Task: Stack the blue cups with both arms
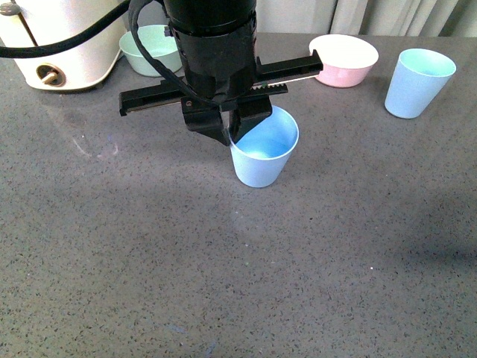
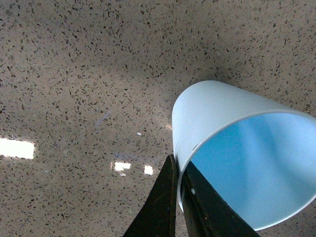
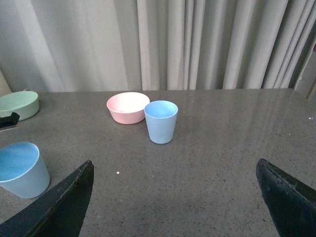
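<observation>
Grey speckled counter [image 1: 149, 253] fills most of the front view, with a pale curtain [image 3: 197, 44] hanging behind it. A white appliance [image 1: 67, 45] sits at the far left corner (no idea what it is, some kitchen machine with a knob). The left arm [image 1: 212, 45] comes down over the middle of the counter, and the left fingers [image 1: 223, 130] are clamped on the rim of the near cup [image 1: 261, 153]. The left wrist view shows one finger inside the wall and one outside, pinching it. That cup is mid-counter and looks slightly tilted; I can't tell if its base is flat on the surface. The right fingers [image 3: 59, 207] are spread wide, holding nothing. The far cup [image 1: 417, 86] stands upright at the back right, well apart from the near one. The pink bowl [image 1: 344, 61] is just beside the far cup, on its left. The green bowl [image 1: 149, 48] is at the back, next to the appliance and partly hidden by the arm.
</observation>
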`<state>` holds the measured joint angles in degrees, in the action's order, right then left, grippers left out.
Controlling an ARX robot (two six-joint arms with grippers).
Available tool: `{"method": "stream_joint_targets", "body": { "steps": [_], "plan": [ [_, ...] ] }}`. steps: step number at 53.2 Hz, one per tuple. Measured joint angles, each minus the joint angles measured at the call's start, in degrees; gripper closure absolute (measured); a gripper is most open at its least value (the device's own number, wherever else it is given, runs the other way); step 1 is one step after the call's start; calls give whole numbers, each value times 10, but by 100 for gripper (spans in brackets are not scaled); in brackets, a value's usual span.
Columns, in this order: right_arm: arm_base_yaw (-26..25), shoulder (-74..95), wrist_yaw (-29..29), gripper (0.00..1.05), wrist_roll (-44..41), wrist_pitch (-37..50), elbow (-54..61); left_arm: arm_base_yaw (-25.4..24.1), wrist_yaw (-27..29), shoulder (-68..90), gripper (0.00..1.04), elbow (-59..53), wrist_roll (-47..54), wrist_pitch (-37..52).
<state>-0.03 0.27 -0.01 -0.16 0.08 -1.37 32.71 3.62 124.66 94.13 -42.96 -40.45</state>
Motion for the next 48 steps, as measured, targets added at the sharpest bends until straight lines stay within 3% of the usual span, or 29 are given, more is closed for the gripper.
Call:
{"method": "stream_joint_targets", "body": {
  "steps": [17,38,46,48],
  "plan": [
    [0,0,0,9,0,0,0,4,-2,0,102,-7,-4,11],
    [0,0,0,9,0,0,0,4,-21,1,26,-7,-3,26],
    [0,0,0,9,0,0,0,4,-22,-3,8,-7,-2,26],
    [0,0,0,9,0,0,0,4,-22,-5,7,-7,-3,26]
  ]
}}
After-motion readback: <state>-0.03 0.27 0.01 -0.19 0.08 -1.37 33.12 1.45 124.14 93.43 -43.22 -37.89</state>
